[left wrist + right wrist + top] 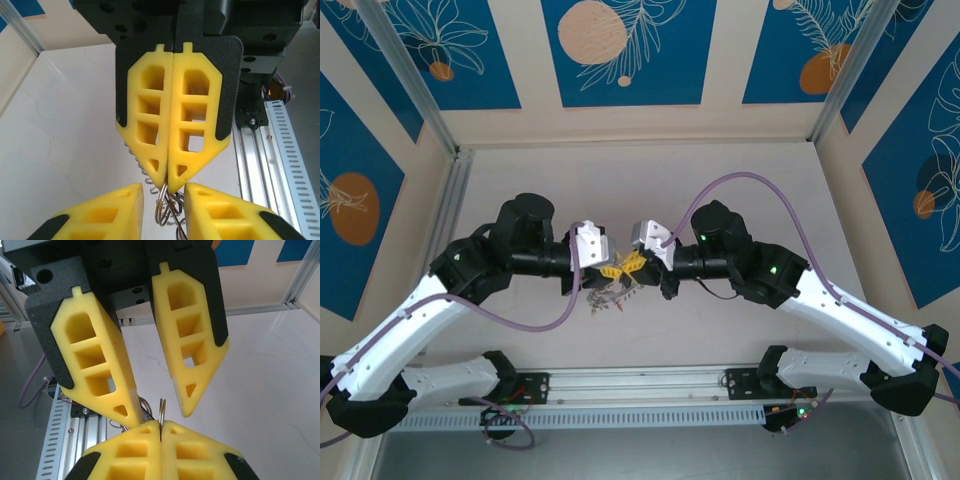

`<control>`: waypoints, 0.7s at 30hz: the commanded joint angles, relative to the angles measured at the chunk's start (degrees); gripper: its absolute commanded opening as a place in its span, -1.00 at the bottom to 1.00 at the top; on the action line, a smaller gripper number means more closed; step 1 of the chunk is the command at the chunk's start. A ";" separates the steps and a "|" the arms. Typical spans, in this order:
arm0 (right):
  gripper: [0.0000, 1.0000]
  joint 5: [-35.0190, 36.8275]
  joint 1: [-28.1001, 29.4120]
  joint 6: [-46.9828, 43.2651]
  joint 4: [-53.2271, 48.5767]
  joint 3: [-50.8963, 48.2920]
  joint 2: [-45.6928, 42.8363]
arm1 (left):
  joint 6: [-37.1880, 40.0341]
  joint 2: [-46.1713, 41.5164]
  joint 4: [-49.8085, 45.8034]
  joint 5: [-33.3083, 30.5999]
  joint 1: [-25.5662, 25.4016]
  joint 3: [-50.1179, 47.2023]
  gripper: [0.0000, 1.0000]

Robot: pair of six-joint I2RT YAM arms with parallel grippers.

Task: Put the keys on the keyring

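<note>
From above I see both arms bent at the elbow and reaching inward over the white table [620,190]. Their wrists are level and face each other at the middle. The left gripper [611,270] and the right gripper [634,264] meet there tip to tip, above the table surface. Under them hangs a small dark bunch of thin metal keys [610,298]. From this camera I cannot tell how the fingers stand.

The wrist cameras give me this. In the left wrist view, the yellow foam fingers [150,115] of the right gripper are pressed together along their full length. At their tips they pinch the thin silvery wire keyring [163,207], which hangs down from them. The keyring passes in the gap between the left gripper's own two fingers at the bottom of this view.

In the right wrist view, the left gripper's yellow fingers [95,360] stand spread, with one on each side of the keyring. The top of the keyring rises upright from the closed right tips. I cannot tell if the nearer left finger touches it. Thin wire shapes show behind that finger, too hidden to name.
</note>
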 commanded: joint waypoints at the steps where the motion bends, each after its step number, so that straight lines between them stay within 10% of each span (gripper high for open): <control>1: -1.00 -2.01 0.59 -1.07 2.35 2.10 -0.92 | 1.66 1.22 -2.94 -2.35 -0.78 1.73 -0.51; 9: -1.00 -1.77 0.68 -1.34 3.37 1.28 -1.83 | 1.91 2.16 -3.81 -2.15 -1.41 1.71 -1.00; 21: -1.00 -3.39 3.69 -3.68 7.07 -2.09 -6.48 | -0.15 1.61 0.88 -1.55 -1.41 -1.85 -1.00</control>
